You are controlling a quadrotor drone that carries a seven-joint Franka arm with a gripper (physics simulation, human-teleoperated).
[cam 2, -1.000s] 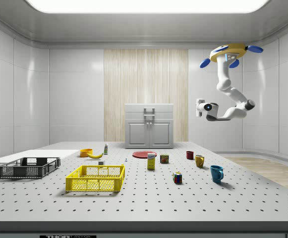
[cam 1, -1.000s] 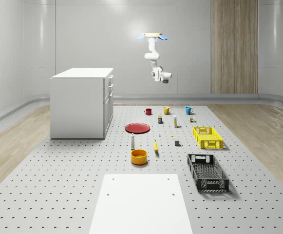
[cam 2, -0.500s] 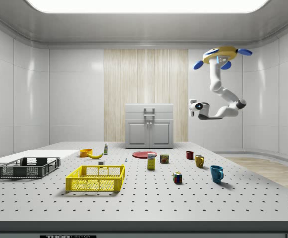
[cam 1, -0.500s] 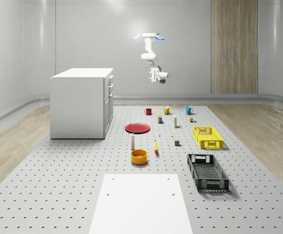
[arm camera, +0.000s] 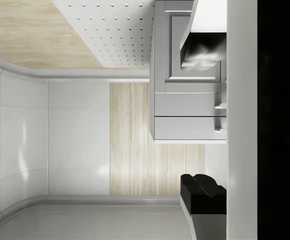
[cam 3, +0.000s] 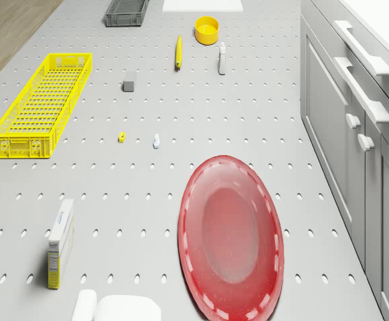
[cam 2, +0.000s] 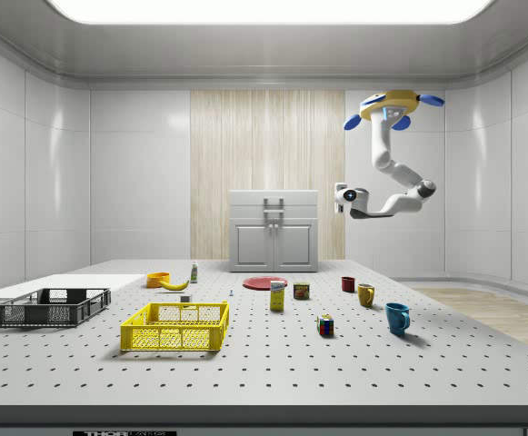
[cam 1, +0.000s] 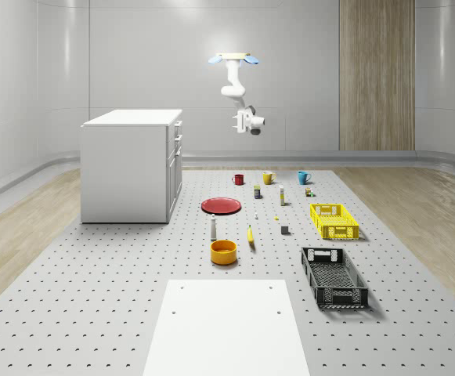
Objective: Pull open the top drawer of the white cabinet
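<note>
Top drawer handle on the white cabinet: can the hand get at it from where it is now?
Probably not yet. The hand hangs in mid-air, well off the white cabinet front, under the hovering drone. Nothing stands between it and the top drawer handle, so the way looks free.

A bare simulated test lab: pegboard floor (cam 1: 94, 298), plain white wall panels (cam 1: 211, 31), scattered props

The wrist view cuts off the white cabinet (arm camera: 187, 105) and its top drawer (arm camera: 189, 128).
</note>
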